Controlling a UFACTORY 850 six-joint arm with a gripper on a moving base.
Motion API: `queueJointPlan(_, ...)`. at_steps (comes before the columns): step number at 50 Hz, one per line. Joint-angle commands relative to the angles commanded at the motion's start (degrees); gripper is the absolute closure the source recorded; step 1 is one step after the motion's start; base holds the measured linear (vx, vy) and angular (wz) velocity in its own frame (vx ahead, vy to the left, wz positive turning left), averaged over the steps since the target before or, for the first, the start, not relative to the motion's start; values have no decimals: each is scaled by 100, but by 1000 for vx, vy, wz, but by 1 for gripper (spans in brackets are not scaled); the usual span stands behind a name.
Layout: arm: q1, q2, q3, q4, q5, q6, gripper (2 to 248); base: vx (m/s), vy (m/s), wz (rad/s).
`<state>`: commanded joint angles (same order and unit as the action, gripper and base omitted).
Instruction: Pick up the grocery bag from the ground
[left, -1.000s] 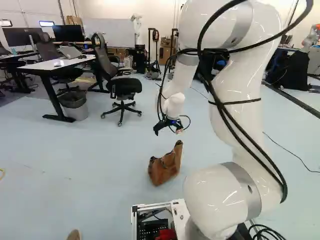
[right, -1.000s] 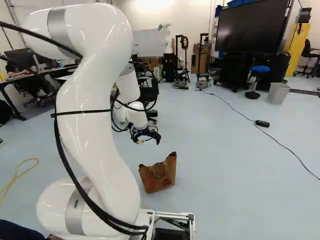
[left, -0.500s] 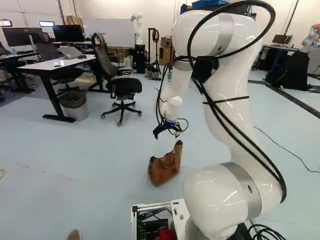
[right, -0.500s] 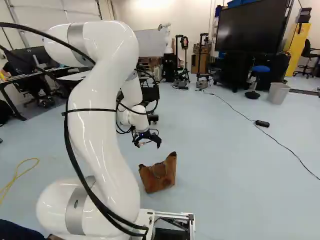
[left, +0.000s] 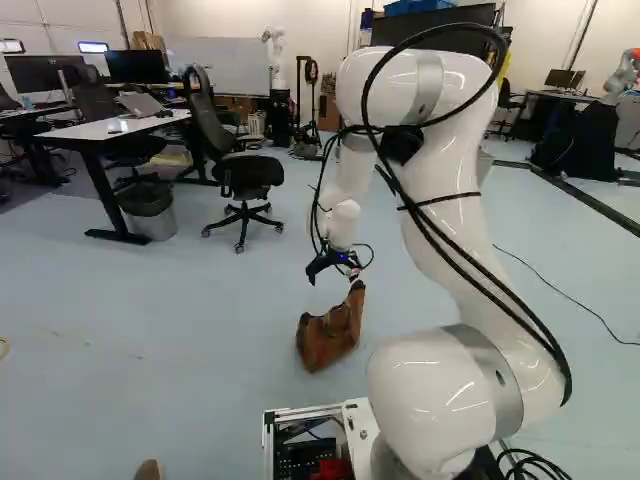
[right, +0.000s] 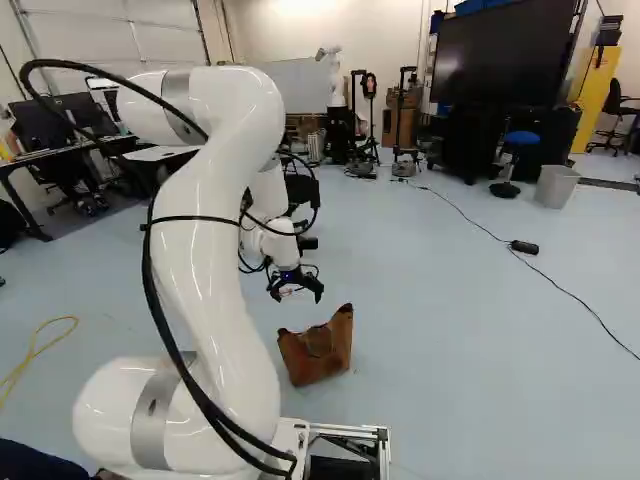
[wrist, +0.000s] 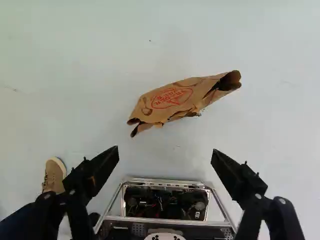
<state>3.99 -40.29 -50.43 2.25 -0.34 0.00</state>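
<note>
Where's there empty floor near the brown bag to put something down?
There's bare floor in the right base view between the brown bag and the small black box. In the left base view, it's bare between the bag and the bin too. It's crowded around the desk and office chair, and the robot's hand hangs near the bag.

From behind the arm on its left, the left base view faces twelve o'clock, tipped slightly down, with the arm close at three o'clock. The right base view looks the same way from the arm's right, the arm close at nine; both share the bag and distant whiteboard. The wrist view looks down along the gripper, its fingers close, the bag farther off at twelve o'clock from them.
</note>
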Motion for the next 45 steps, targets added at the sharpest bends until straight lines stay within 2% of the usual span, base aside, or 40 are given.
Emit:
queueJointPlan(21,-1,-504,-312,0,0,0,3,0,0,0)
queueJointPlan(45,-36,-1147,-868,0,0,0,3,0,0,0)
